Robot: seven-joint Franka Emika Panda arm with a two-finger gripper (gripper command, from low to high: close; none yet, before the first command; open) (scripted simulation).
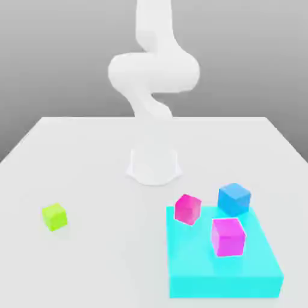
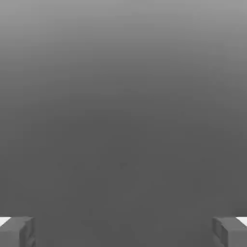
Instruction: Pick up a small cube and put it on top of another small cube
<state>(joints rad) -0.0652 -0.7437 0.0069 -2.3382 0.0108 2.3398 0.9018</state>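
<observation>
Small cube: alone on white table | backdrop: plain grey | gripper: wide apart, empty

White arm rises from its round base at table centre-back, folded over on itself. White table. Small lime-green cube sits alone on the exterior view's left, well apart from everything else. Flat cyan slab on the exterior view's right. Magenta cube sits on top of the slab. Pink cube at the slab's far left corner, tilted. Blue cube at the slab's far edge, near the pink one; whether it's on or behind the slab I can't tell.
</observation>
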